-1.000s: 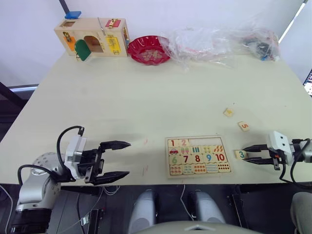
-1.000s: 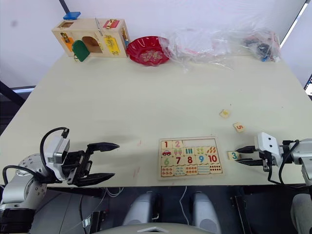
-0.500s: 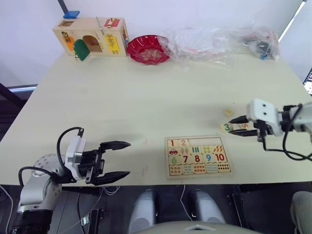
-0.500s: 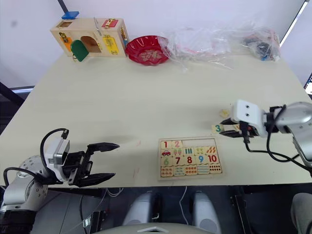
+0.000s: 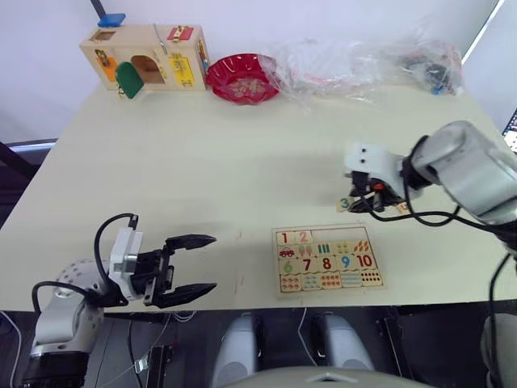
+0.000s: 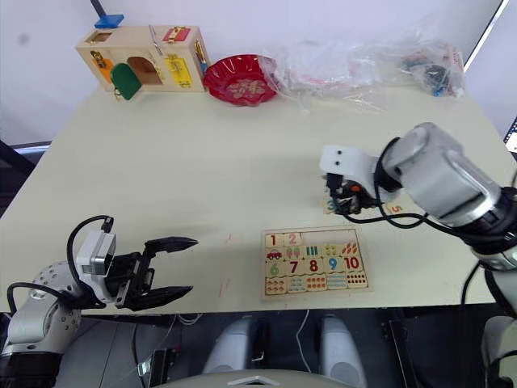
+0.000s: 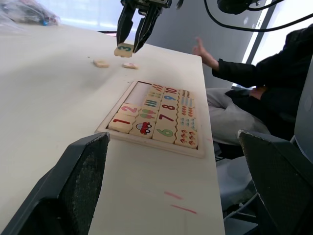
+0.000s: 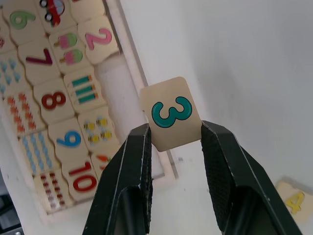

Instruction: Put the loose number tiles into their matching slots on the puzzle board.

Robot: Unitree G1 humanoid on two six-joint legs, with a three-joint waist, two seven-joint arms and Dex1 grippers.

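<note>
Teal-printed 3 tile (image 8: 170, 113) sits clamped in the right tool (image 8: 171, 142), above the table beyond the puzzle board (image 8: 73, 98).

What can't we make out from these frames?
- Loose tiles behind the right gripper: one covered by the arm in the eye views; their digits are too small in the left wrist view.
- Clear bag contents: blurred by crumpled plastic, eye views.
- Red bowl contents: too small to identify.
</note>
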